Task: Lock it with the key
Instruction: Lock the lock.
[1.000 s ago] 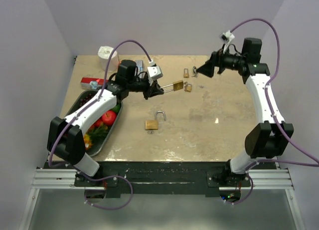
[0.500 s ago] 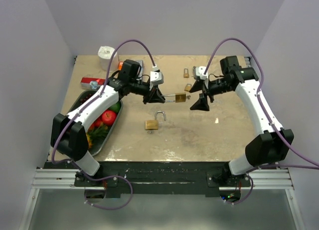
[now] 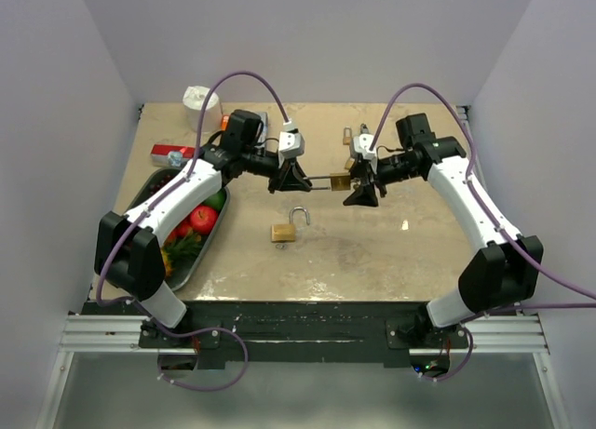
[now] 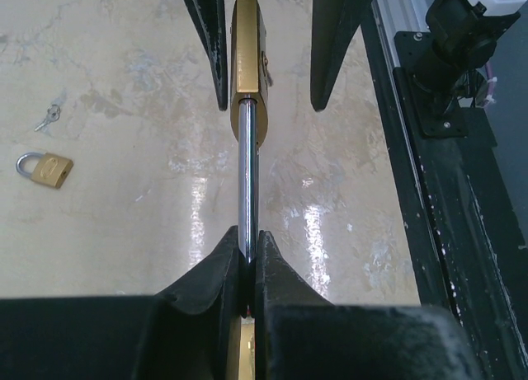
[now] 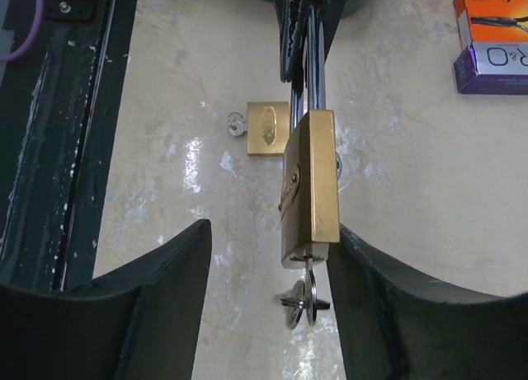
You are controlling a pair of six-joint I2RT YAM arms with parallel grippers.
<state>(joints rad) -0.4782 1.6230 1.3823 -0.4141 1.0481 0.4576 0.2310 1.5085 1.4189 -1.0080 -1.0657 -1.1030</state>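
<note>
Seen from overhead, two robot arms meet above the middle of a beige tabletop point(image 3: 391, 252). The left tool point(image 3: 300, 180) is clamped tight on the steel shackle point(image 4: 247, 174) of a brass padlock point(image 3: 340, 180) and holds it in the air, clear of the tabletop. The padlock's long axis lies level and runs from one arm to the other. Its shackle points toward the left arm and its brass body toward the right arm, so the keyhole end faces the right wrist camera. A key point(image 5: 302, 302) with a ring on it sits in that end. The right tool point(image 5: 272, 236) stands partly open with one finger on each side of the brass body. A gap shows on one side; whether the other finger touches cannot be told. The padlock looks heavy for its size and rigid, and its smooth metal could slip or swivel about the thin shackle. The flat brass faces offer the surest bracing hold. The small, thin key head would need a fingertip pinch across its flat to turn. A second padlock point(image 3: 287, 227), its shackle open, lies on the tabletop nearer the arm bases.
</note>
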